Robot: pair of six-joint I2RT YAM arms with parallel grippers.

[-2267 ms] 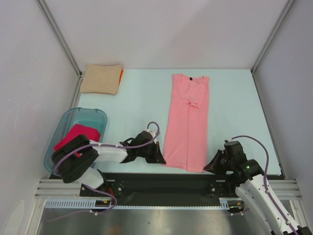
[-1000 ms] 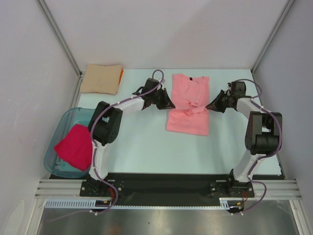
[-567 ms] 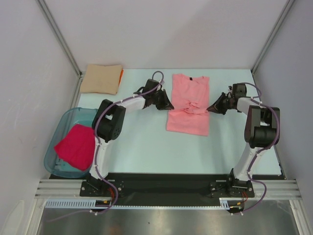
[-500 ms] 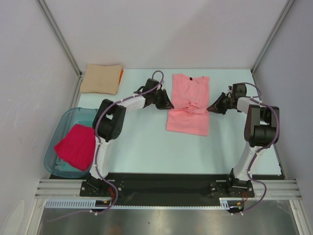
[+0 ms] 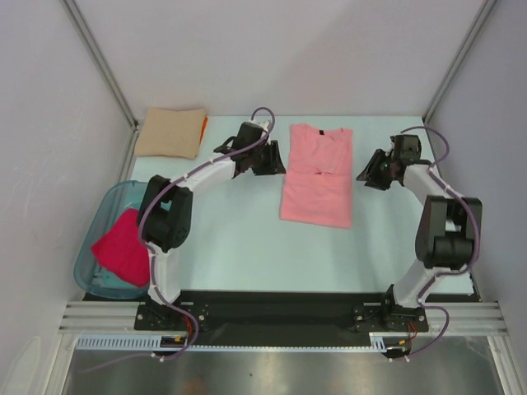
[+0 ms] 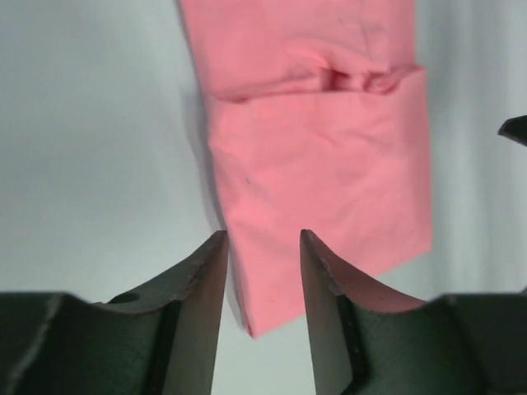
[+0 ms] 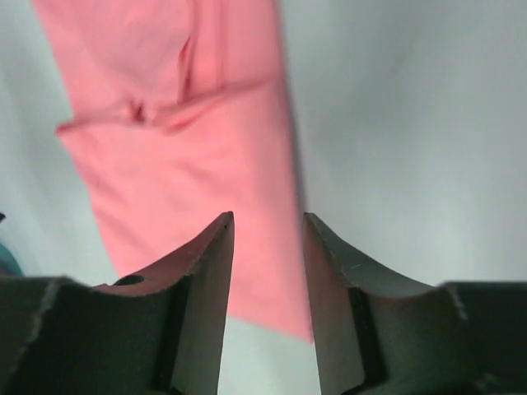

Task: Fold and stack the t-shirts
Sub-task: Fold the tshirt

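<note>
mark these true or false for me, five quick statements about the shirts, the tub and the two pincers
1. The salmon-pink shirt lies between the two pincers. True.
2. The left pincer is shut on the salmon-pink shirt. False: its fingers stand apart and hold nothing.
3. The crimson shirt is in the teal tub. True.
4. The tan shirt lies on top of the salmon-pink shirt. False: it sits apart at the far left corner, with an orange shirt peeking out beside it.
5. The right pincer is open. True.
</note>
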